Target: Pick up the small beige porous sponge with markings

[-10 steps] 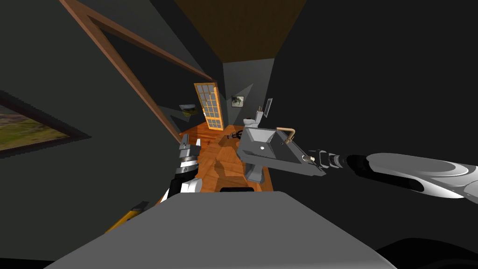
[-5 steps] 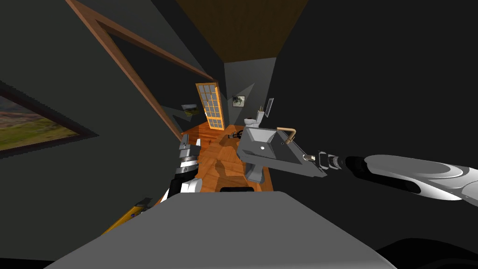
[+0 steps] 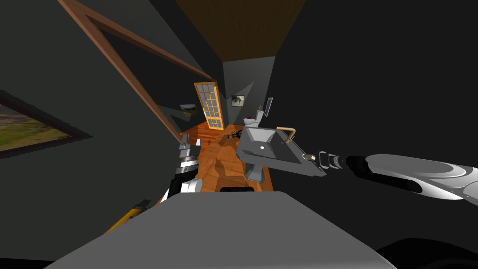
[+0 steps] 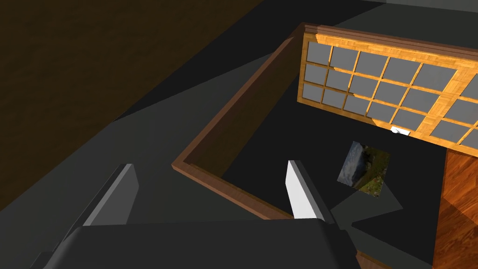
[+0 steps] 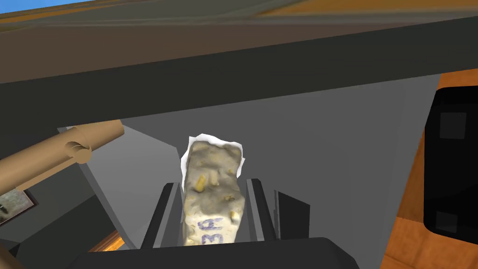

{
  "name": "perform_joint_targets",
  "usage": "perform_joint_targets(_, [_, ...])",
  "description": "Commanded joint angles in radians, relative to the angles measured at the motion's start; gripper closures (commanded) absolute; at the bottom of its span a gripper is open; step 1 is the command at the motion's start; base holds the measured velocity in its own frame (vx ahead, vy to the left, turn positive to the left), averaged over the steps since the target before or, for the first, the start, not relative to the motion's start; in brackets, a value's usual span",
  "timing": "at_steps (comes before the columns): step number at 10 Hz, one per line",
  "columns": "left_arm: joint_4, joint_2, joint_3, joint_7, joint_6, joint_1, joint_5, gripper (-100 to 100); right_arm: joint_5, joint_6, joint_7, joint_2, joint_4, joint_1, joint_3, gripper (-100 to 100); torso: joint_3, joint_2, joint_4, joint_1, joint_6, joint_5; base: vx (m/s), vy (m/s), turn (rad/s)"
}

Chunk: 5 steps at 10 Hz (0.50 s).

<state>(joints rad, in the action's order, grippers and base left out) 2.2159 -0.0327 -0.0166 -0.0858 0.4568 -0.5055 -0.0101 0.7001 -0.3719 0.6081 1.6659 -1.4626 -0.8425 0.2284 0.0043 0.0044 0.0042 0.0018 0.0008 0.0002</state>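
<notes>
Little has shifted in the last second — the right pincer (image 5: 212, 183) stays clenched on the beige sponge (image 5: 214, 196) at a corner of the sink (image 3: 280, 163), so the grasp seems secured and only lifting remains.

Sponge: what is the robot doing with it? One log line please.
right gripper: shut on sponge | where: at sink edge | left gripper: open, empty
</notes>
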Motion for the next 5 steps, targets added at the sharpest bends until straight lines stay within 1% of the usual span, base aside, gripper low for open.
perform_joint_targets(1, [0.000,0.000,0.000,0.000,0.000,0.000,0.000,0,-0.001,-0.030,0.014,0.000,0.015,0.011,0.011,100,0.000,0.000,0.000,0.000,0.000,0.000,0.026,0.045,-0.149])
perform_joint_targets(3, [0.000,0.000,0.000,0.000,0.000,0.000,0.000,0,0.000,-0.075,0.035,-0.005,0.036,0.018,0.033,100,-0.001,-0.001,-0.001,0.002,-0.001,0.000,0.023,0.047,-0.103])
perform_joint_targets(4, [0.000,0.000,0.000,0.000,0.000,0.000,0.000,0,0.000,-0.057,0.026,-0.002,0.029,0.018,0.024,100,-0.001,-0.001,-0.001,0.002,-0.001,0.001,0.008,0.020,-0.024])
perform_joint_targets(5, [0.000,0.000,0.000,0.000,0.000,0.000,0.000,0,0.000,-0.061,0.028,-0.003,0.030,0.018,0.025,0,-0.001,-0.001,-0.001,0.001,-0.002,0.000,0.000,0.000,0.000])
